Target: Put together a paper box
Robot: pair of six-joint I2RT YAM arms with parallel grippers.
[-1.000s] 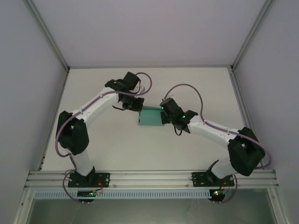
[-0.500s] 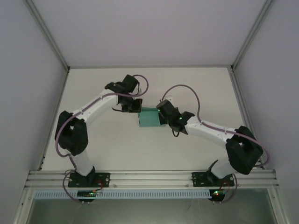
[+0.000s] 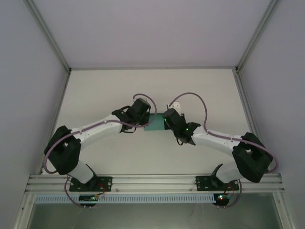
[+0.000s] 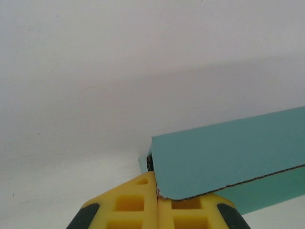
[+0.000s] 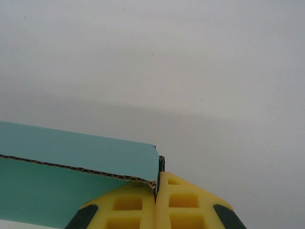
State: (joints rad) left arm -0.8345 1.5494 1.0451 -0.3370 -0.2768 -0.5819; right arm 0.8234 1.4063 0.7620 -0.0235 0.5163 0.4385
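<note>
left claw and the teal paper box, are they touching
Touching. In the left wrist view the left claw is shut on a corner of the paper box, the card edge tucked between its yellow tips.

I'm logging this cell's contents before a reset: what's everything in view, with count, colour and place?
paper box: one, teal-green, mid-table between the grippers
table: one, white, under everything
frame rail: one, silver, along the near edge
cables: two, purple, looped along the arms
left gripper: one, yellow fingers, shut on the box's left end
right gripper: one, yellow fingers, shut on its right end
</note>
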